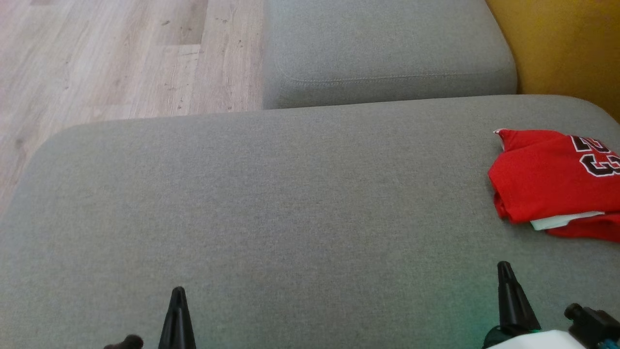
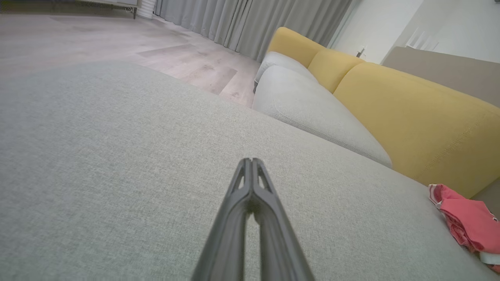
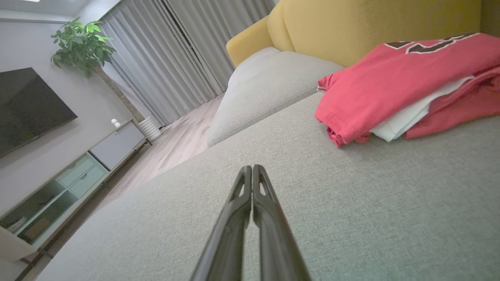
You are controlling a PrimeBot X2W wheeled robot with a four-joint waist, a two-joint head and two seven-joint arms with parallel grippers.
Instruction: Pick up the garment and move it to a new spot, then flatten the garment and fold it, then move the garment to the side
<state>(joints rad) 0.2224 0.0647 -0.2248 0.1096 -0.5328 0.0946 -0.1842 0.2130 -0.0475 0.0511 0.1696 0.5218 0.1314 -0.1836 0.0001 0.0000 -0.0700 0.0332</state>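
We see our left gripper [image 1: 178,291] pressed shut, fingertips together and empty, over the grey cushion [image 1: 290,194]. Our right gripper [image 1: 503,265] is likewise closed on nothing. The folded red garment [image 1: 542,179] lies on the cushion ahead and right of the right gripper, apart from it.

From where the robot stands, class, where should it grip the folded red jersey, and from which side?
Probably grip the red jersey at its near-left corner, where folded layers stack into a thick edge. Come in low over the grey cushion from the left with the right gripper, the nearer one, opening its jaws first.
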